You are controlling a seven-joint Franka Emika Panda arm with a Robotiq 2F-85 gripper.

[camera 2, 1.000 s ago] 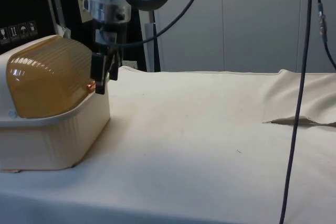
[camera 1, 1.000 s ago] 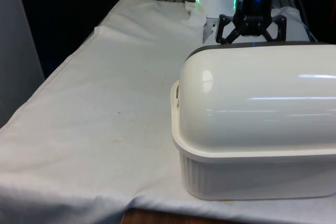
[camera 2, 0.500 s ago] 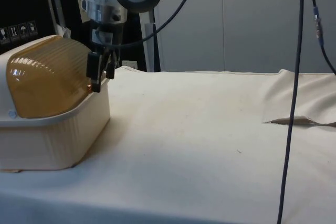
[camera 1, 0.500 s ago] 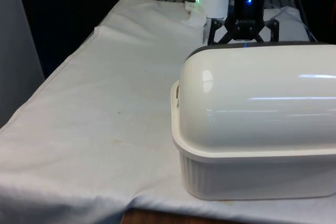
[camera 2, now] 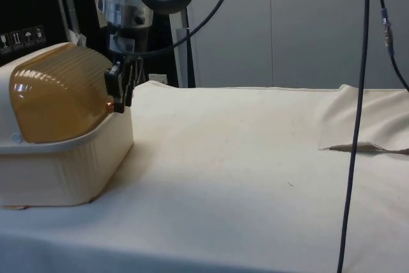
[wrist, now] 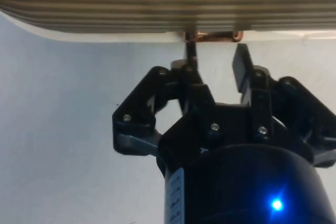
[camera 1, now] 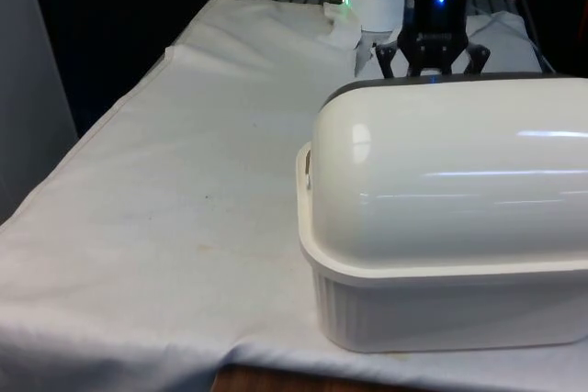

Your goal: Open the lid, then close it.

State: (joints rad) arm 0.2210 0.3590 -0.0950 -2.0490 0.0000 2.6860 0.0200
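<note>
The bread box (camera 1: 441,309) stands on the worktop (camera 1: 184,208) with its ribbed amber lid (camera 2: 61,97) fully down on the cream base, so by how things lie now the opening has not begun and the closing lies beyond that. The tool (wrist: 214,59) is at the lid's lower front edge, right at the small copper handle (wrist: 212,36). In the wrist view its two fingers (wrist: 240,66) stand apart, one on each side of the handle, their tips about level with it; whether they touch it I cannot tell. The side view puts the tool (camera 2: 120,91) hard against the lid's front, just above the base's rim, with the handle's orange glint (camera 2: 110,103) beside the fingertips. In the front view the box turns its white back to the camera and the tool (camera 1: 430,60) rises just behind it. What is left, as I judge it: close on the handle, swing the lid up and back, then bring it down again.
</note>
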